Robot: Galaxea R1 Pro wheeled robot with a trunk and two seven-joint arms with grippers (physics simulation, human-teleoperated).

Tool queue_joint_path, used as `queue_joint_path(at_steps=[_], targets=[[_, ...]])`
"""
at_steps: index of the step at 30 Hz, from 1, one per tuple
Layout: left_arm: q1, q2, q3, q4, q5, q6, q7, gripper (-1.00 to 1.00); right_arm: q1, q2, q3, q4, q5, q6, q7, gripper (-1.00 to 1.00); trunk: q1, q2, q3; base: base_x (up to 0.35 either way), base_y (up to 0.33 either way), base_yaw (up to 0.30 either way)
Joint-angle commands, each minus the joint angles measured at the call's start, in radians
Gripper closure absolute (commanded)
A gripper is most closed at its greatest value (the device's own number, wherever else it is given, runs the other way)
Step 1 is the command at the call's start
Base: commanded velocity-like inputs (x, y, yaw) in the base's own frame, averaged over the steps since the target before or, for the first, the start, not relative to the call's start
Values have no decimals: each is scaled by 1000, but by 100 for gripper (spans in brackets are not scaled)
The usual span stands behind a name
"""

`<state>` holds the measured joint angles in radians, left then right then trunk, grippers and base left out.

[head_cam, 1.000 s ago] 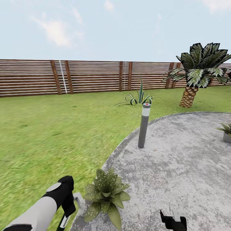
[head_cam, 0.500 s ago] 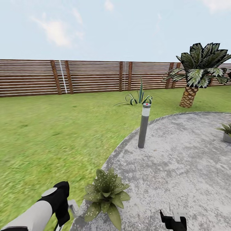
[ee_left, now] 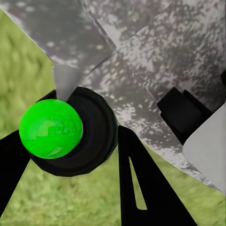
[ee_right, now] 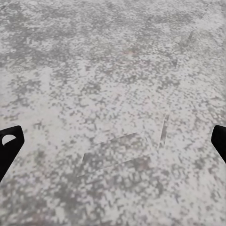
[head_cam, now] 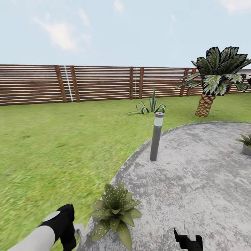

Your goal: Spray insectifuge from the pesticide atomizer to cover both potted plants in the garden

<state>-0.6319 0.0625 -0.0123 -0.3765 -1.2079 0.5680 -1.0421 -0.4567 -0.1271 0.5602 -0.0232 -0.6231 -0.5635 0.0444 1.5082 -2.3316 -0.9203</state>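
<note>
The patio (head_cam: 195,181) lies bare and open between the bollard (head_cam: 156,136) and the far pot plant (head_cam: 246,143), so a pincer could sweep there freely. The bollard stands upright just inside the patio's edge, the one tall obstacle on the paving. Nearer than the bollard, a leafy pot plant (head_cam: 115,213) sits at the patio's rim, just beside the left arm (head_cam: 52,233). Past the bollard, the lawn (head_cam: 62,146) runs open to the fence (head_cam: 69,83), broken by a spiky plant (head_cam: 150,104) and a palm (head_cam: 212,80).

In the right wrist view, bare paving (ee_right: 113,94) spans between the spread fingertips (ee_right: 10,141).
</note>
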Motion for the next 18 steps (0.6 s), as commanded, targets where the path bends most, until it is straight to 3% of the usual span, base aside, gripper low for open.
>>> queue_joint_path(at_steps=[1,9,18], targets=[[0,-2,-2,-6,-1,6,-6,100,0,0,6,0,-10,-3,5,-100,0,0,-1,0,0,0],[-6,-8,-5,-102,-1,9,-14,100,0,-1,5,0,-11,-3,5,-100,0,0,-1,0,0,0],[34,6,8,-52,-1,7,-4,100,0,-2,6,0,-11,-3,5,-100,0,0,-1,0,0,0]])
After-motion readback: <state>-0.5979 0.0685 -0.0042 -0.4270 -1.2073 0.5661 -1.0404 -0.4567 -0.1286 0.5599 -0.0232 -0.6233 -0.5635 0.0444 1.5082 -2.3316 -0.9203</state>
